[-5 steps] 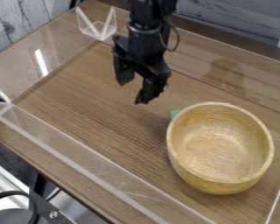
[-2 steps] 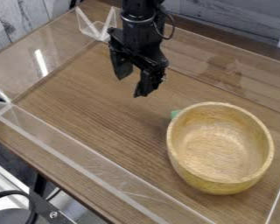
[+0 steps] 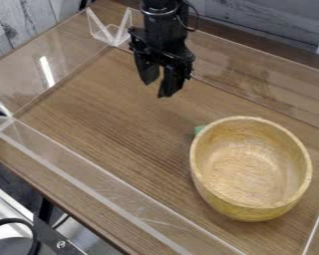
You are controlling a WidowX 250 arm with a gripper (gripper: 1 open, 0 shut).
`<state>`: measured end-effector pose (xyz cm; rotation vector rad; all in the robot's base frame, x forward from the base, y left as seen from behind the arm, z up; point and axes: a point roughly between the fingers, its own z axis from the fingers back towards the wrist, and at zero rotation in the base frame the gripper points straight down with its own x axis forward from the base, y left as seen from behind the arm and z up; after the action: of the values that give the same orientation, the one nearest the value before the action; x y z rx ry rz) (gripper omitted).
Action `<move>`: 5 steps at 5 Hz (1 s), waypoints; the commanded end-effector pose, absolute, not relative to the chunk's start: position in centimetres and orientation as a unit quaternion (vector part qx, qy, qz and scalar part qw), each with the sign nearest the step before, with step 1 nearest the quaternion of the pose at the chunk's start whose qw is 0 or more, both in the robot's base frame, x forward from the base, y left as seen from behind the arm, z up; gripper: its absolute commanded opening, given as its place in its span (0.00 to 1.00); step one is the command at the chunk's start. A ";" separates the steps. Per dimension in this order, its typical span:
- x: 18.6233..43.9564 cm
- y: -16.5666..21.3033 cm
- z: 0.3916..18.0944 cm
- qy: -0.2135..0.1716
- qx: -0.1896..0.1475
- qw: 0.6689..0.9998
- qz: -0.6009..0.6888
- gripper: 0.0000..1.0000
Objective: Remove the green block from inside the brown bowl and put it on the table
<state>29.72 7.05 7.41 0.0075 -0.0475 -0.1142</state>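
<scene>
Gripper [image 3: 163, 84] pointing down above the counter [image 3: 96, 129], well apart from the bowl [image 3: 251, 165]; fingers near each other, grasping nothing, exact gap unclear. Green block [image 3: 199, 128] on the counter, just beside the bowl's rim.

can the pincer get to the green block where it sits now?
Probably yes. The green block lies on the table, just outside the brown bowl at its far-left rim. The pincer hangs above bare wood up-left of it, nothing between; only the close rim could crowd one finger.
</scene>
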 end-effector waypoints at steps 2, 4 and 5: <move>27.8 7.0 7.6 -0.035 0.016 0.999 -0.018 0.00; 28.3 6.5 6.1 0.010 0.002 0.999 -0.034 0.00; 27.4 6.1 4.9 0.006 0.010 0.999 -0.030 0.00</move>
<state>26.70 5.96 3.65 0.0054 0.0580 -0.0552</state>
